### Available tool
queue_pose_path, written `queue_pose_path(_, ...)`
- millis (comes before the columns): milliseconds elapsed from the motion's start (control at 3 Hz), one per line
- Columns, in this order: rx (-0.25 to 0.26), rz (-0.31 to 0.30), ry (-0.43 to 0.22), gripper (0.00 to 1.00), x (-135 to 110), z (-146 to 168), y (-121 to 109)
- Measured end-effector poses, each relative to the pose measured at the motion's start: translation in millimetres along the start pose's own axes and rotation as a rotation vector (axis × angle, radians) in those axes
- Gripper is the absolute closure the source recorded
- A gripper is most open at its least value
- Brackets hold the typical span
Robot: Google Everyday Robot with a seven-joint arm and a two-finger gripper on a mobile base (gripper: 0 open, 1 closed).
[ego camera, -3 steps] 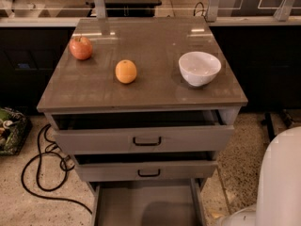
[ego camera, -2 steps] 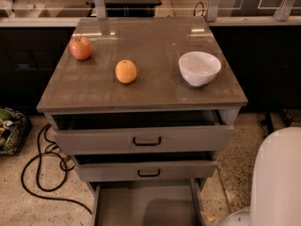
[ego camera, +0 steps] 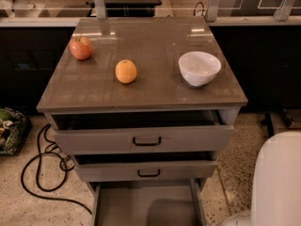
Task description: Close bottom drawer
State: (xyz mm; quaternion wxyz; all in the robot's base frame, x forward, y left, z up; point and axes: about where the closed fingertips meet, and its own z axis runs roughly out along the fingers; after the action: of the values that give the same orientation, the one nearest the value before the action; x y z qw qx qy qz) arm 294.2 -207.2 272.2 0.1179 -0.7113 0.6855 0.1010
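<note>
While the bottom drawer (ego camera: pixel 141 204) stands pulled far out at the lower middle of the frame, its flat grey tray runs off the bottom edge, so its front panel is cut from sight. Above it the middle drawer (ego camera: pixel 178 170) sits out a little, and the top drawer (ego camera: pixel 188 138) likewise; each shows a black loop handle at its centre. On the cabinet top (ego camera: pixel 155 91) an apple (ego camera: pixel 81 48) lies toward the upper left, an orange (ego camera: pixel 126 71) is near the middle, and a white bowl (ego camera: pixel 199 68) stands upright to the right, all well apart. A black cable (ego camera: pixel 40 173) loops over the speckled floor at the lower left. A white rounded part of the robot (ego camera: pixel 277 182) fills the lower right corner, beside the cabinet. From where I stand the gripper is outside the frame, so I cannot tell its grip.
</note>
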Motion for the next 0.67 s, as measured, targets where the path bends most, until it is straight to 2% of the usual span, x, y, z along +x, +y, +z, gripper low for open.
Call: queue_pose_path(667, -0.003, 0.0, -0.002, 0.88, -0.7, 1.2, 1.3)
